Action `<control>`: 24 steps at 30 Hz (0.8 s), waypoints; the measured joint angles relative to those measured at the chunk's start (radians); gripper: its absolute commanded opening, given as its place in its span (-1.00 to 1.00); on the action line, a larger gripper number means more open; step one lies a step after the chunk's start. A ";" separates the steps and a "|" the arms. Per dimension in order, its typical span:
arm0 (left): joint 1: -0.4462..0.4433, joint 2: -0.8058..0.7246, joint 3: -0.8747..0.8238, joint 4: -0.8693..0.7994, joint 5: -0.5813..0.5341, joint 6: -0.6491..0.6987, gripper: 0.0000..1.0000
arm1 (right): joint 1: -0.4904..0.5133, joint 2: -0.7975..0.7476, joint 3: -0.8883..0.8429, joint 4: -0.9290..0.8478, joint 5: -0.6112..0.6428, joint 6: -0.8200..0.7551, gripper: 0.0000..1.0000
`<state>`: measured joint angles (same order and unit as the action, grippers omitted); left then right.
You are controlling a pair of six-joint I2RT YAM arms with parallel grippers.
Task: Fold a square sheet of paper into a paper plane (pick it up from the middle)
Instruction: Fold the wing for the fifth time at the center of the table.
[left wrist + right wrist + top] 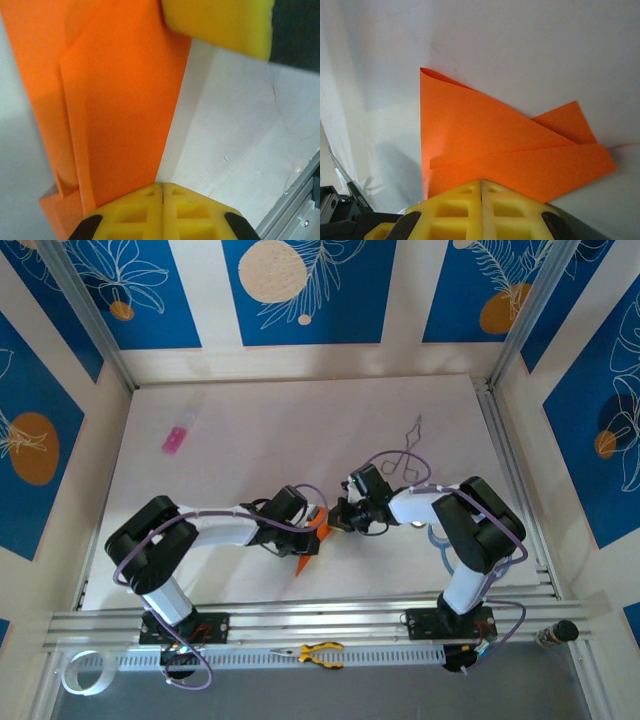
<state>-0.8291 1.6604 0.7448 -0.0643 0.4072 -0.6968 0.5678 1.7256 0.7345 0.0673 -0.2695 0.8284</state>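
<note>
One part-folded orange paper (306,562), judged light, limp and easily torn, is seen just 6 o'clock of table centre. It is apparently pinched by the fully closed left gripper (162,186) and right gripper (481,182); layered creases are judged the firmest hold. One pink object (175,440) is seen at 10 o'clock.

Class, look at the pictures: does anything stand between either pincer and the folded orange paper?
Nothing visible does. The left pincer and the right pincer are both shut on the orange paper itself.
</note>
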 measured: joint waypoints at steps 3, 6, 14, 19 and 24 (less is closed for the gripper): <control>-0.001 -0.014 -0.020 0.006 0.009 0.014 -0.87 | -0.016 0.000 0.000 0.000 0.000 -0.001 -0.98; -0.001 -0.041 -0.053 0.009 0.025 0.023 -0.87 | -0.021 0.000 0.000 0.000 0.000 -0.003 -0.98; -0.006 -0.132 -0.092 -0.087 0.024 0.044 -0.88 | -0.023 0.005 0.001 0.005 -0.012 -0.024 -0.97; 0.006 -0.269 -0.094 -0.101 -0.042 0.026 -0.63 | -0.027 0.026 0.024 0.010 -0.029 -0.085 -0.97; 0.086 -0.238 -0.033 -0.137 -0.113 0.014 -0.61 | -0.027 0.035 0.057 -0.013 -0.049 -0.164 -0.78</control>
<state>-0.7433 1.4227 0.7120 -0.2012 0.2943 -0.6830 0.5407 1.7611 0.7918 0.0544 -0.3187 0.6647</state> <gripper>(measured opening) 0.196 0.074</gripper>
